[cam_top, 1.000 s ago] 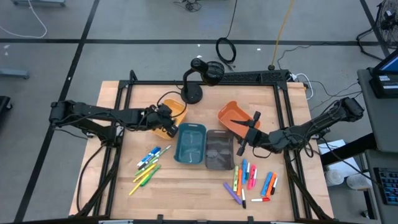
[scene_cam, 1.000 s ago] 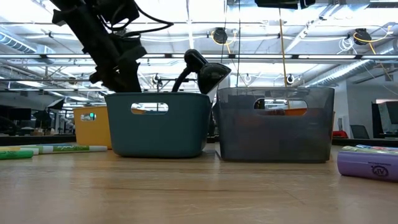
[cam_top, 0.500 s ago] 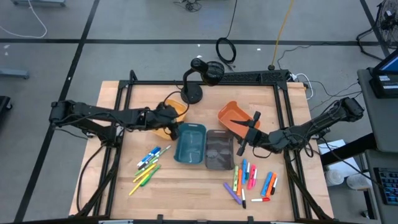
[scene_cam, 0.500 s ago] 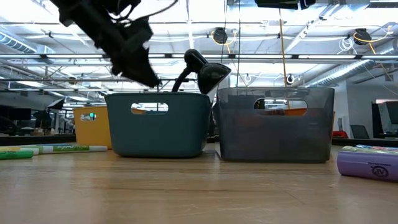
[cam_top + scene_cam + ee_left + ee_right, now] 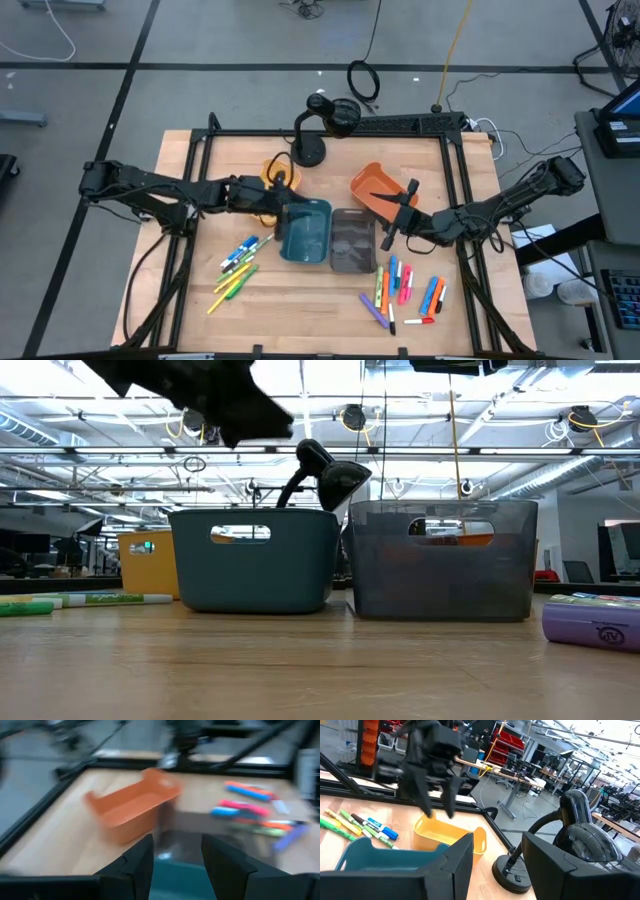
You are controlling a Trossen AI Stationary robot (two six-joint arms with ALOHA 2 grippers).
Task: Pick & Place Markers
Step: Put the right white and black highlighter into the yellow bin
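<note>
Wooden tabletop (image 5: pixel 230 320) inside a black frame, concrete floor around it, a black desk lamp (image 5: pixel 322 125) at the far edge. Four bins: yellow bin (image 5: pixel 286 172), teal bin (image 5: pixel 306 231), grey bin (image 5: pixel 352 240), orange bin (image 5: pixel 377 185) turned at an angle.

Markers lie in two loose groups, none in a bin that I can see. Green, yellow and blue markers (image 5: pixel 237 268) sit on the wood near the teal bin's near-left corner; the orange, pink, blue and purple markers (image 5: pixel 402 290) are spread near the grey bin's right side.

Left gripper (image 5: pixel 281 200) hangs over the teal bin's left rim, raised clear of it in the low view. Its jaws stand apart with nothing between them in the wrist view. Right gripper (image 5: pixel 392 228) waits between the orange and grey bins, jaws apart and empty.

Risks, as judged:
- Left arm reaches across the yellow bin; a low sweep could knock it or the teal bin.
- Markers lie touching and crossed, so a closing grip may take two or roll one away.
- Right gripper sits much higher than the orange bin; only a low swing may push it.
</note>
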